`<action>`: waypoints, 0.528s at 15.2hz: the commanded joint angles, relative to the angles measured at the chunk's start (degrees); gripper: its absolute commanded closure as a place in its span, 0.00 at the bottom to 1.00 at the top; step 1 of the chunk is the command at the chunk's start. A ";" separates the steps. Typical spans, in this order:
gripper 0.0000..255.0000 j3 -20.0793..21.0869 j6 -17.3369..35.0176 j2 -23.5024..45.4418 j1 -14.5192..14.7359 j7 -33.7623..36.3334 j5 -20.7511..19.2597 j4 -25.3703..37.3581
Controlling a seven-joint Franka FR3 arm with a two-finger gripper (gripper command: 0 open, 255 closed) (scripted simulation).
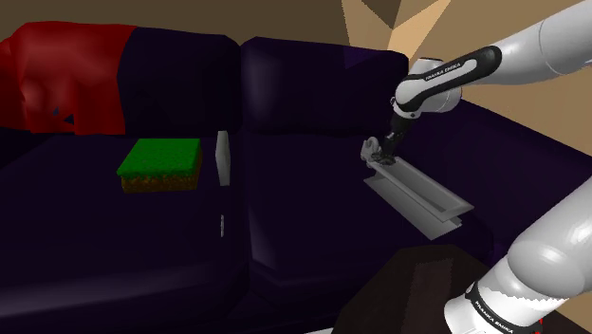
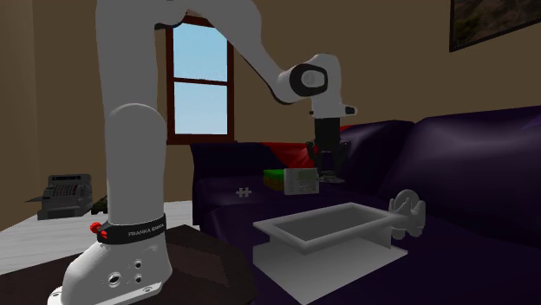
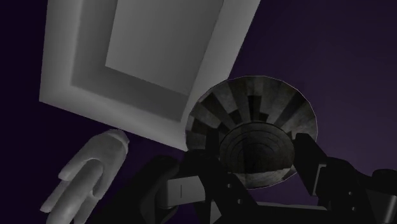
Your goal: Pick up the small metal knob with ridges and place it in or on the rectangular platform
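Note:
The small round knob (image 3: 257, 130), dark metal with radial ridges, is clasped between my two black fingers. My gripper (image 3: 257, 162) is shut on it. The grey rectangular platform (image 3: 114, 102), a shallow tray with a raised rim, lies on the dark purple sofa seat just beyond the knob. In the shoulder view my gripper (image 1: 384, 147) hangs over the far end of the platform (image 1: 417, 194). In the second exterior view my gripper (image 2: 328, 171) is raised above the seat, behind the platform (image 2: 286, 232).
A grey hand-shaped object (image 3: 89, 175) rests by the platform's end (image 2: 407, 212). A green-topped block (image 1: 163, 163) and a red blanket (image 1: 66, 76) are at the shoulder view's left. A cash register (image 2: 68, 195) stands on the floor.

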 commanded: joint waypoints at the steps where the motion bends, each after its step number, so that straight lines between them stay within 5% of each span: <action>1: 1.00 -1.37 0.13 -2.32 -1.30 -2.42 -0.48 -2.46; 8: 1.00 -6.63 -0.28 -9.22 -6.05 -10.46 -3.11 -8.94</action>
